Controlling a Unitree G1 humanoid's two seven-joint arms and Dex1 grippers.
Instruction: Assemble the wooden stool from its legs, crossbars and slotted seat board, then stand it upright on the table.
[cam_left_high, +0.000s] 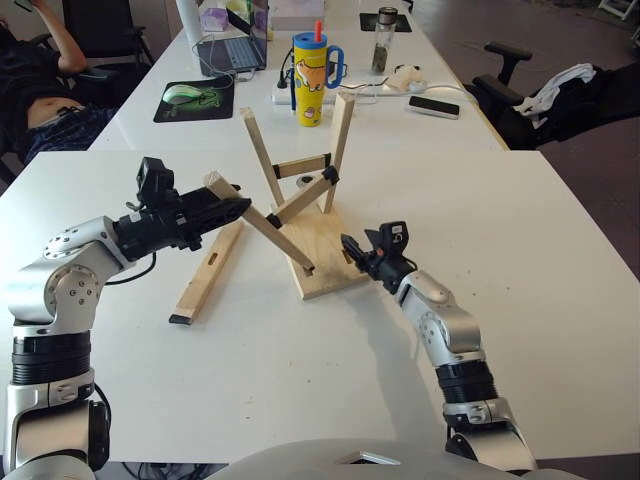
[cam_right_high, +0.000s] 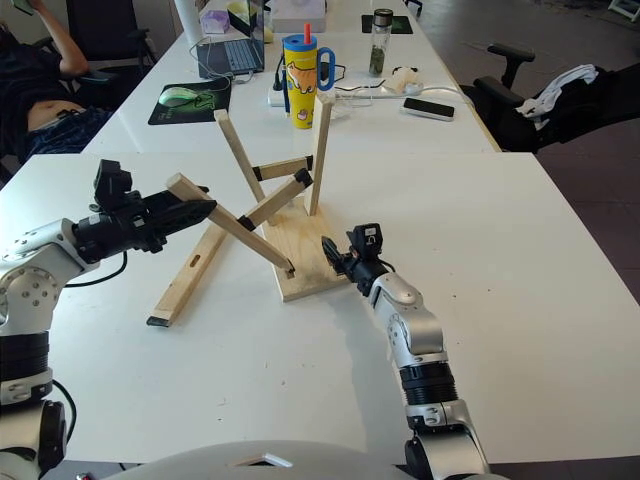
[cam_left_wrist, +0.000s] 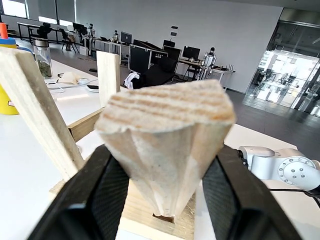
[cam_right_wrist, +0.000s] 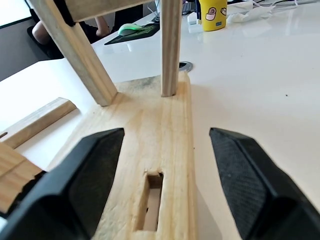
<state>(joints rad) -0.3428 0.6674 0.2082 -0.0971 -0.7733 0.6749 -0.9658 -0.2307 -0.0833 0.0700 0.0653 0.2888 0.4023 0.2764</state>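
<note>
Left gripper (cam_left_high: 234, 208) is clamped hard on the top end of the held leg (cam_left_high: 282, 240), fingers (cam_left_wrist: 95, 200) pressed against both faces. That leg slants down to the near-left corner of the seat board (cam_left_high: 330, 255). The board lies flat mid-table (cam_left_high: 520, 260), well in from every edge. Two upright legs (cam_left_high: 263, 160) stand on its far half, splayed apart, with a crossbar (cam_left_high: 300, 167) between them. A second crossbar (cam_left_high: 300, 200) juts aslant from the held leg, its far end free in the air. Right gripper (cam_left_high: 352, 251) sits at the board's near-right edge, jaws spread wide and gripping nothing — its fingers (cam_right_wrist: 85, 180) flank the board end, with the slot (cam_right_wrist: 152, 200) between them. I can't tell if they touch the wood. A loose leg (cam_left_high: 210, 270) lies flat just left of the board, near tip well back from the table's front edge. A yellow cup (cam_left_high: 310, 80) stands past the far edge, on the next table.
</note>
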